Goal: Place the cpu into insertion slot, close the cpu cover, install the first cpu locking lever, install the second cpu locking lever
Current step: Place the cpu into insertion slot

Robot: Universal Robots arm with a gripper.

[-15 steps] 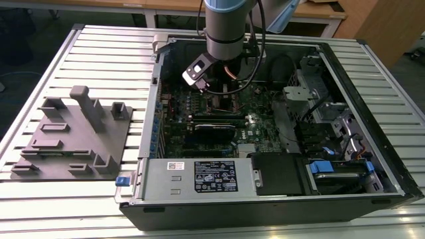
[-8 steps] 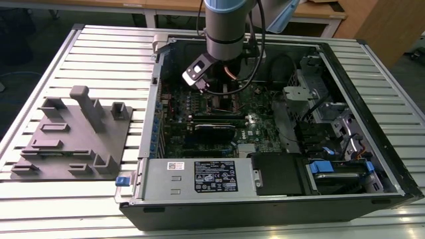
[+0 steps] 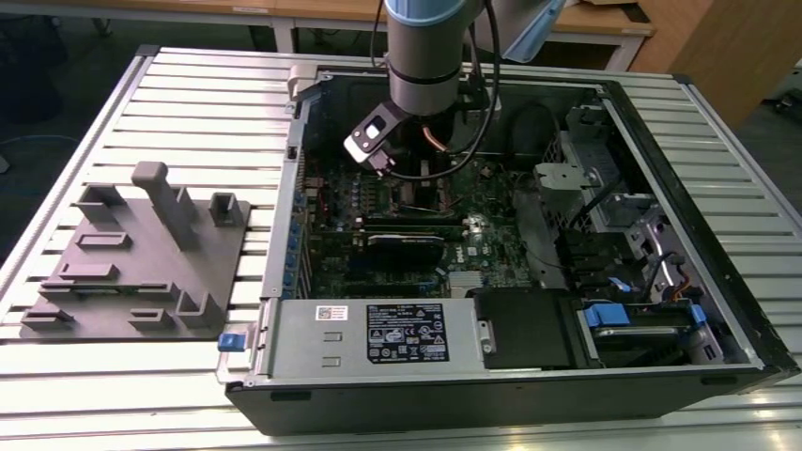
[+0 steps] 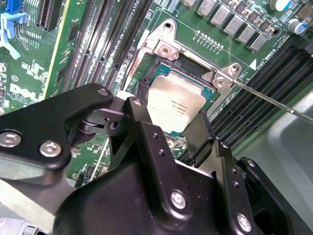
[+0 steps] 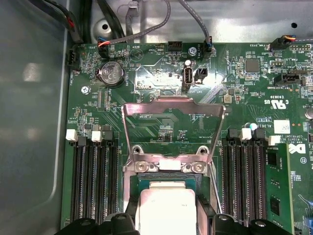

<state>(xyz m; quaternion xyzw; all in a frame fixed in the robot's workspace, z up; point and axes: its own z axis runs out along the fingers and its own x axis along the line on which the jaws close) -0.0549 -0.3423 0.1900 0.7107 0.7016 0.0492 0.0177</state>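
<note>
My gripper (image 3: 404, 177) is down inside the open computer case, over the motherboard. The cpu (image 4: 175, 102) (image 5: 166, 209), a pale silver square chip on green backing, lies low in the insertion slot (image 5: 165, 166) with my black fingers (image 4: 138, 111) pressed against two opposite edges. The gripper (image 4: 168, 115) (image 5: 168, 224) is shut on it. The cpu cover (image 5: 172, 102), a thin silvery frame with a large window, stands swung up and open beyond the slot. A thin metal locking lever (image 4: 274, 99) sticks out from the slot's corner.
Long black memory slots (image 5: 93, 181) (image 5: 242, 181) flank the socket on both sides. Cables (image 5: 146, 24) hang along the case's far wall. A grey fixture plate (image 3: 138, 254) lies on the table at the exterior view's left. The power supply (image 3: 376, 331) and drive cage (image 3: 626, 235) fill the case's near and right parts.
</note>
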